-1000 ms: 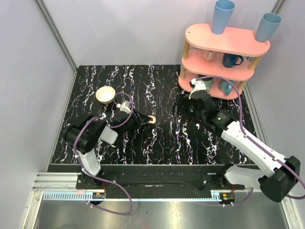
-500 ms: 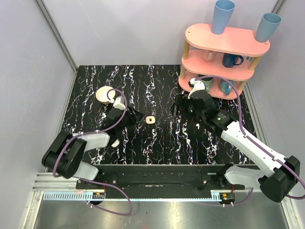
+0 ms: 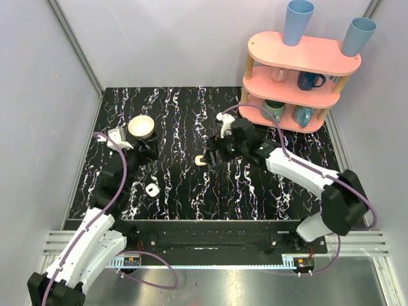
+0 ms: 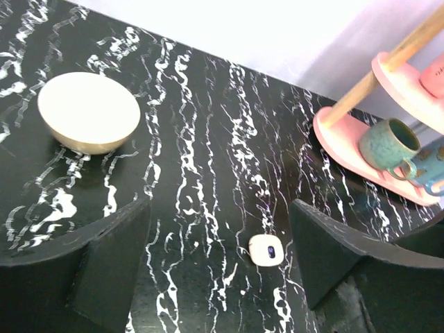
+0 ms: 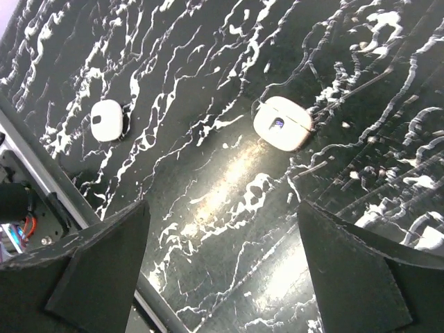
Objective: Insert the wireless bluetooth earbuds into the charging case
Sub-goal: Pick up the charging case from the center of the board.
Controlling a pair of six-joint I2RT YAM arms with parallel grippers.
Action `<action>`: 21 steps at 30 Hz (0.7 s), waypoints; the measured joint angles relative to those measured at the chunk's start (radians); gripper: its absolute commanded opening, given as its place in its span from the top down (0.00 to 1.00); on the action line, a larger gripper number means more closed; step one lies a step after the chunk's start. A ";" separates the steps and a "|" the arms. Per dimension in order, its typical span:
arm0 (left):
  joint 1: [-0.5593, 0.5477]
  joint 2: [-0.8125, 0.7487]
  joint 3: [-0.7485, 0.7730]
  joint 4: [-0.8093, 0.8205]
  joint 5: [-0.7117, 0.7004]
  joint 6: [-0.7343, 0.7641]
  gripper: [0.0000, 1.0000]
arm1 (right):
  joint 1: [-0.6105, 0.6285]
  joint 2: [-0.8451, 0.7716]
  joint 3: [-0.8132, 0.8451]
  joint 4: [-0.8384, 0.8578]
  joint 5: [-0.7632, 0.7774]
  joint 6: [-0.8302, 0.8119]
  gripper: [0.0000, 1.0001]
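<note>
- Earbuds: none made out in any view; whereabouts cannot be told.
- Case (image 3: 201,159) mid-worktop (image 3: 191,108); second case (image 3: 151,189) well apart.
- Left tool (image 4: 220,208) wide, empty, near bowl (image 3: 141,126).
- Right tool (image 5: 222,208) wide, empty, above the first case.
- Judged: insertion not done.

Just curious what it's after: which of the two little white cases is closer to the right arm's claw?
The mid-table case, just beside the right gripper; the other case lies apart, toward the front edge on the left.
</note>
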 measured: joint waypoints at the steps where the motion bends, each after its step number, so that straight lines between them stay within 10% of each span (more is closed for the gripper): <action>1: 0.003 -0.030 0.019 -0.052 -0.017 0.008 0.12 | 0.017 0.035 0.014 0.006 0.010 -0.010 0.04; 13: 0.014 -0.055 0.451 -0.461 -0.186 0.221 0.06 | 0.317 0.415 0.162 0.215 0.072 -0.032 0.07; 21: 0.017 -0.153 0.354 -0.509 -0.311 0.306 0.02 | 0.461 0.571 0.274 0.261 0.238 -0.026 0.07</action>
